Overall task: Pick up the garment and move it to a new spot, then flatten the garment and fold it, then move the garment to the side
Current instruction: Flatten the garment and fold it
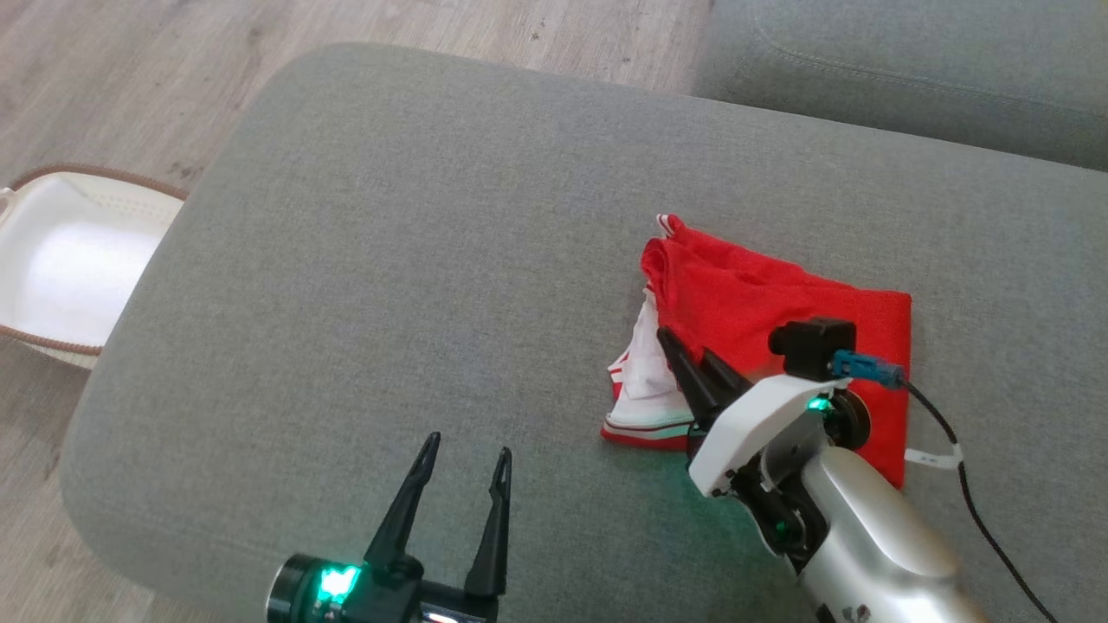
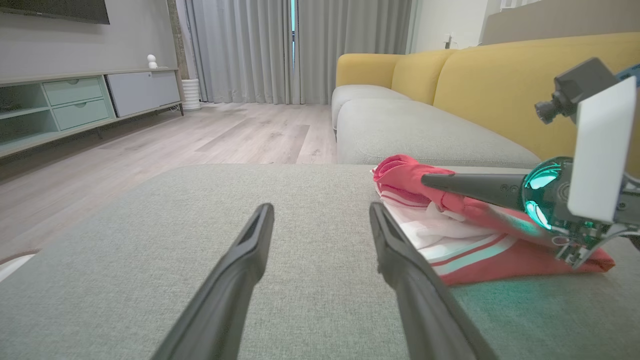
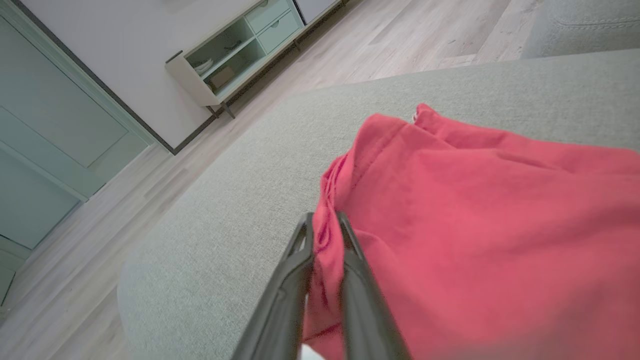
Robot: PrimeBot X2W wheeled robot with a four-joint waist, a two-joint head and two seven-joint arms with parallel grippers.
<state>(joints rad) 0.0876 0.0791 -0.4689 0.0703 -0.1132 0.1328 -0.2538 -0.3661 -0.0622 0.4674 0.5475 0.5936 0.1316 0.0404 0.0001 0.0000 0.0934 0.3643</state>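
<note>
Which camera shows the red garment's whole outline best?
The head view: from above, the red garment shows nearly whole on the grey cushion, white striped part included. The left wrist view sees it low and edge-on; the right wrist view crops it to a close-up.

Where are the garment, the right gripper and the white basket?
garment (image 1: 762, 303): head view, red top layer.
right gripper (image 3: 325, 218): right wrist view, midway between fingertips, cloth pinched there.
white basket (image 1: 95, 203): head view, inner wall.

The folded red fabric garment (image 1: 762, 303) is showing a white part striped red and perhaps teal, against plain grey upholstery (image 1: 389, 260)
</note>
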